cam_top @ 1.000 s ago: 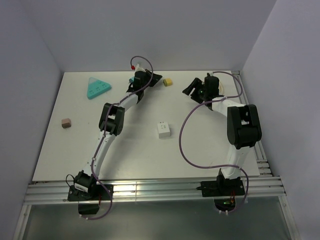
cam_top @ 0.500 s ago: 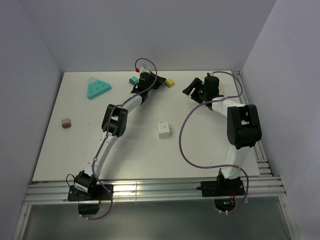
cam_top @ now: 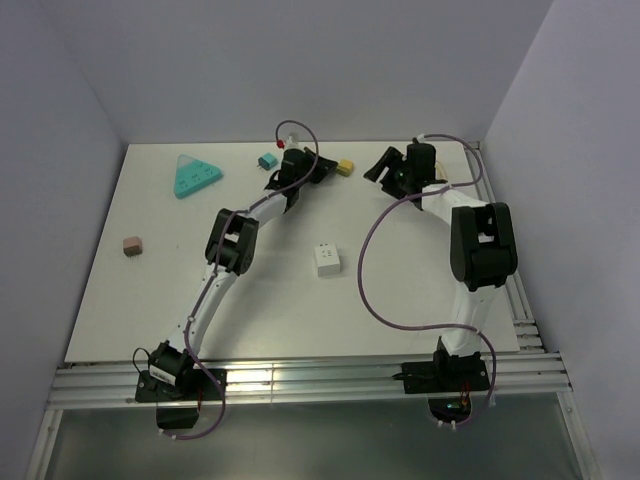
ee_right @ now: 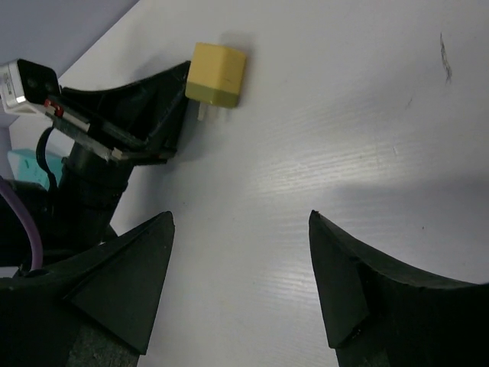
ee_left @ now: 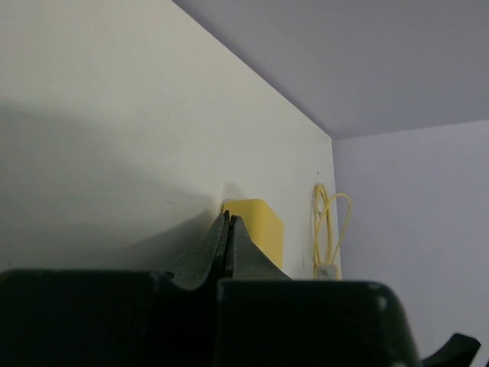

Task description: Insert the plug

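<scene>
Way at the back, left gripper [ee_left: 228, 223] stretches out, fingers pressed together, just beside the yellow plug [ee_right: 218, 74]. Right gripper [ee_right: 238, 222] hovers near, fingers spread.

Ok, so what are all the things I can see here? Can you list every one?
table: one, white, under everything
yellow plug: one, yellow, far side, just past the left gripper's tips
small block: one, teal, far edge, left of the left gripper
triangle piece: one, teal, far left corner
cube: one, pinkish, left side
socket block: one, white, middle
thin cable: one, yellow, far right corner
arm cables: two, purple, one per arm
left gripper: one, black, shut, empty
right gripper: one, black, open, empty
</scene>
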Robot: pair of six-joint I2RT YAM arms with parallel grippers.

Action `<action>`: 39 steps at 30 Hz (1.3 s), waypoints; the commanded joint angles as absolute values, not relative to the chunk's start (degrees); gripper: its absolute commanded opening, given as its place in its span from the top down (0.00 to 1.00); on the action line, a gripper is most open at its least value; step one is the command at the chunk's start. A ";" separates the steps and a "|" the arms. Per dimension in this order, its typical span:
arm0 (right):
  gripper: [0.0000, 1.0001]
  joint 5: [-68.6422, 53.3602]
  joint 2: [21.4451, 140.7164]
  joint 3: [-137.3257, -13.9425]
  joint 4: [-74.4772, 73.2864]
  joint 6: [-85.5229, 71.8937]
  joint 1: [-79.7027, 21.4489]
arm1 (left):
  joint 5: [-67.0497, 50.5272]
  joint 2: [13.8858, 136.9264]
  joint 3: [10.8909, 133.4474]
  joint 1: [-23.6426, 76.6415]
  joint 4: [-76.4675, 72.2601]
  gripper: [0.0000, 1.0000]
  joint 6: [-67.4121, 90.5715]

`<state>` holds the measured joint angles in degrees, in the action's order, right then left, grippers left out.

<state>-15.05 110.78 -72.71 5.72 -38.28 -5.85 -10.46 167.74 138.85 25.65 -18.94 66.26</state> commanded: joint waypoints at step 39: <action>0.15 -12.39 142.64 -126.12 -29.18 -24.17 -7.91 | -26.19 150.74 107.41 23.64 -40.25 0.57 70.41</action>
<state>-11.68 141.21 -122.98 -26.87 -24.77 -7.38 -22.76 154.21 109.80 24.62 -35.11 70.54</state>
